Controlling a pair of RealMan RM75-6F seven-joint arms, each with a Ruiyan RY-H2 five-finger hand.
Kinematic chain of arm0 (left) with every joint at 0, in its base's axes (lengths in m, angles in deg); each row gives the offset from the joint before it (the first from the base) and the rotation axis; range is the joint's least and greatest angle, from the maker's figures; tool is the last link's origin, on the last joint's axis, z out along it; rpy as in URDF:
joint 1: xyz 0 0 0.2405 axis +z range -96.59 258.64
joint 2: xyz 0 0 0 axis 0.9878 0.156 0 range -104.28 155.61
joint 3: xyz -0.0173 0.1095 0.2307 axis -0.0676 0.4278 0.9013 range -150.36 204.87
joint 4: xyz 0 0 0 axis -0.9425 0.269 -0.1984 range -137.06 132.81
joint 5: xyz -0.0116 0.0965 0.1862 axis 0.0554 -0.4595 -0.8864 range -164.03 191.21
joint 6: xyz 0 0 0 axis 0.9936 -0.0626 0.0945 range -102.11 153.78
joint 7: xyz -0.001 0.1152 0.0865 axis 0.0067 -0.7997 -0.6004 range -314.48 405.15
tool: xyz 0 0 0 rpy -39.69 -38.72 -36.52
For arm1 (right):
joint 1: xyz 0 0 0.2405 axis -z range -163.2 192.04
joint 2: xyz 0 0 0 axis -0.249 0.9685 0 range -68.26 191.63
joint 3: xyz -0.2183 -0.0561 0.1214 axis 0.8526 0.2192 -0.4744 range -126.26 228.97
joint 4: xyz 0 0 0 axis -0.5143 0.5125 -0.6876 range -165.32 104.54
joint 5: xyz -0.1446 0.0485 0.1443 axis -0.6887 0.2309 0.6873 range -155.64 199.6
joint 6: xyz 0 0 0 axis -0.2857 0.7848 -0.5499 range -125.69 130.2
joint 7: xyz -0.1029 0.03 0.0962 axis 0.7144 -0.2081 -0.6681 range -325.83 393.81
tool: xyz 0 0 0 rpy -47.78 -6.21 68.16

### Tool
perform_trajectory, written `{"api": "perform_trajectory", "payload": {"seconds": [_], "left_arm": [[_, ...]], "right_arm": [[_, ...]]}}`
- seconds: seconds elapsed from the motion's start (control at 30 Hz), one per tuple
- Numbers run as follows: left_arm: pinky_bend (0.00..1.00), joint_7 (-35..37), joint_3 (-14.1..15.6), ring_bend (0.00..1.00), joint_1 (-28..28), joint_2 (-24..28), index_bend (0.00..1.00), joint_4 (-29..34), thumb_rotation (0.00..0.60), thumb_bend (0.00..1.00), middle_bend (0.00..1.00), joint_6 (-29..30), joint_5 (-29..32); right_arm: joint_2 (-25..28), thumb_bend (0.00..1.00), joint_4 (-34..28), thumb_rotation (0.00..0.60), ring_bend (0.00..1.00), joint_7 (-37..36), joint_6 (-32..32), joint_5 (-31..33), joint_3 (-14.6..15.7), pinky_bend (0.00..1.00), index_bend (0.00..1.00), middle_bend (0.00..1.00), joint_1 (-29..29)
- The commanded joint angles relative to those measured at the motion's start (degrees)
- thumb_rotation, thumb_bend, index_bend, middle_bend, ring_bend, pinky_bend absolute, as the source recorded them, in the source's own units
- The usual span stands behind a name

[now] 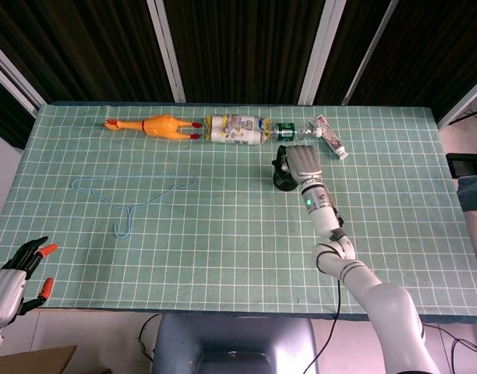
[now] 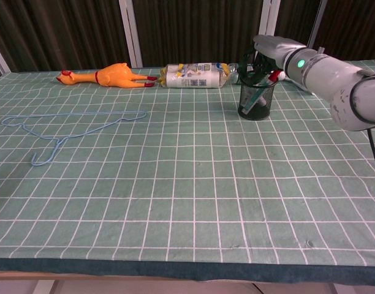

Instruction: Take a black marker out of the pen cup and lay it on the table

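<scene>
Markers stand in the mesh pen cup [image 2: 256, 101] near the table's [image 2: 175, 202] far edge, just in front of a plastic bottle [image 2: 193, 75] lying on its side. The right hand [image 2: 265, 54] sits over the cup's mouth, fingers reaching down among the pens; whether they have closed on a black marker cannot be told. The step in hand appears to be the grasp. Next comes a firm pinch and a straight lift clear of the rim. The left hand [image 1: 11, 269] hangs empty, fingers apart, off the near corner.
</scene>
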Motion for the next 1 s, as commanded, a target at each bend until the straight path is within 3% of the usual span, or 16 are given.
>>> {"api": "perform_trajectory", "payload": {"seconds": [0.03,0.33,0.53,0.8,1.0], "left_arm": [[0.31,0.0,0.0,0.08,0.0,0.0,0.19,0.0,0.600,0.48,0.07,-0.1,0.0],[0.31,0.2,-0.1,0.08,-0.1,0.0,0.19,0.0,0.600,0.48,0.07,-0.2,0.2],[0.31,0.3,-0.1,0.08,-0.2,0.1,0.19,0.0,0.600,0.48,0.07,-0.3,0.2],[0.31,0.3,0.0,0.08,-0.2,0.1,0.19,0.1,0.600,0.48,0.07,-0.3,-0.1],[0.31,0.0,0.1,0.08,-0.1,0.0,0.19,0.1,0.600,0.48,0.07,0.0,-0.3]], "right_arm": [[0.2,0.76,-0.3,0.600,1.00,-0.3,0.5,-0.2,0.0,1.00,0.86,1.00,0.1],[1.8,0.77,-3.9,0.600,1.00,-2.6,3.7,-1.3,-0.1,1.00,0.87,1.00,0.5],[4.6,0.78,-10.6,0.600,1.00,-3.5,9.3,-3.2,-0.1,1.00,0.88,1.00,1.3],[11.1,0.78,-27.4,0.600,1.00,1.4,19.0,-6.3,0.0,1.00,0.88,1.00,3.9],[16.6,0.78,-41.3,0.600,1.00,8.9,21.3,-6.3,0.9,1.00,0.88,1.00,6.5]]}}
